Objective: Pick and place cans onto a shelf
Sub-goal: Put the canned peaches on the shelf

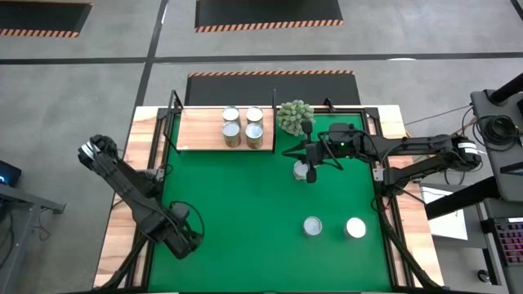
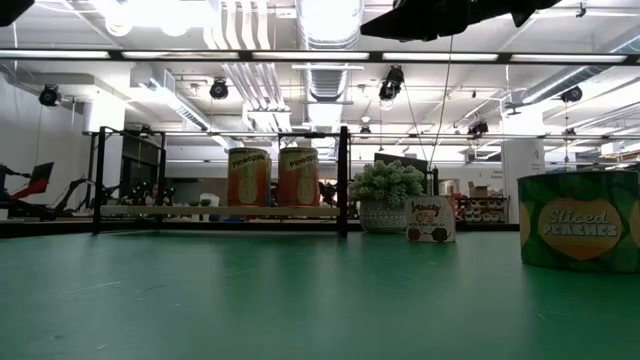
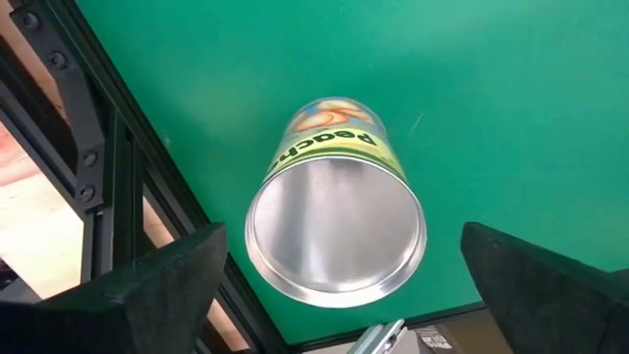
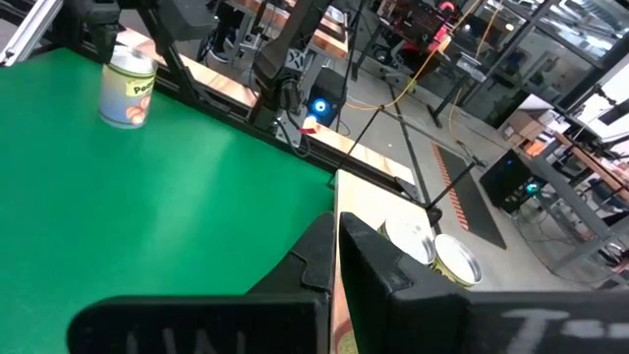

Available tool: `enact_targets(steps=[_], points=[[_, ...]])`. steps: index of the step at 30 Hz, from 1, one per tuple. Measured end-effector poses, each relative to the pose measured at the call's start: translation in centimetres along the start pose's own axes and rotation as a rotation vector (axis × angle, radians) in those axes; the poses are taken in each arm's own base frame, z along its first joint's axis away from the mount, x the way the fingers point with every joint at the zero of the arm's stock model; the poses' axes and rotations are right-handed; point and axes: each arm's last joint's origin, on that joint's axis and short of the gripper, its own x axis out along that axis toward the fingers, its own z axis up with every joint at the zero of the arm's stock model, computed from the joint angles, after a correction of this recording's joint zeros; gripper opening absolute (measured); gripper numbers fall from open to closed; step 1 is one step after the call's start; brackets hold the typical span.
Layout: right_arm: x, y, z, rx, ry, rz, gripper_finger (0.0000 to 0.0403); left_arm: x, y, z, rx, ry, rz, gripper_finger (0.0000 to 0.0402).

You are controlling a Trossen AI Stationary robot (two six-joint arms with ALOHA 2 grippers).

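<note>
Over the left gripper (image 3: 339, 261): spread wide above one upright peach can (image 3: 332, 197).

Directly beneath the open fingers (image 3: 187, 270), near the mat's corner by the dark frame rail (image 3: 108, 147): that can, standing apart from both fingers and not yet pinched. Stands on its base, long axis vertical, shiny top facing up at the wrist, yellow-green label turned away from the rail. To grip well, probably: come straight down along that axis, keep the round top centred between the fingers, stop about mid-height, close evenly so as not to tip it, and keep clear of the rail. Well off from there, across the green mat (image 1: 245, 204): the shelf (image 1: 200, 131), with four cans (image 1: 243, 126) grouped on it. Beyond, close by the plant (image 1: 294, 116): the right gripper (image 4: 337, 231), pressed together, empty as far as can be seen.
</note>
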Motion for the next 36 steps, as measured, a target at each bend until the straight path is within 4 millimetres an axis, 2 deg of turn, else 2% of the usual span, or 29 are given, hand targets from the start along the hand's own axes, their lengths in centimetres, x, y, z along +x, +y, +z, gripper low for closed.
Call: enact_targets(steps=[11,20,24,27,31,36], points=[[0.0,0.0,0.0,-0.005,0.001,0.0,0.0009,1.5,-0.4,-0.6,0.02,-0.027,0.062,0.0378],[0.0,0.0,0.0,-0.008,0.001,-0.002,0.0009,1.8,-0.6,-0.6,0.054,-0.023,0.071,0.0299],[0.0,0.0,0.0,-0.008,0.004,-0.001,0.0009,1.2,-1.1,-0.4,0.059,-0.006,0.032,0.0294],[0.0,0.0,0.0,-0.003,0.005,0.0,0.0009,-0.3,-2.5,0.9,0.101,-0.017,-0.047,0.0307],[0.0,0.0,0.0,0.007,0.006,0.0,0.0009,-3.2,-4.5,3.9,0.19,-0.162,-0.169,0.0316],[0.0,0.1,-0.2,0.039,0.019,0.007,0.0009,-6.4,-4.5,8.0,0.257,-0.279,-0.11,0.031]])
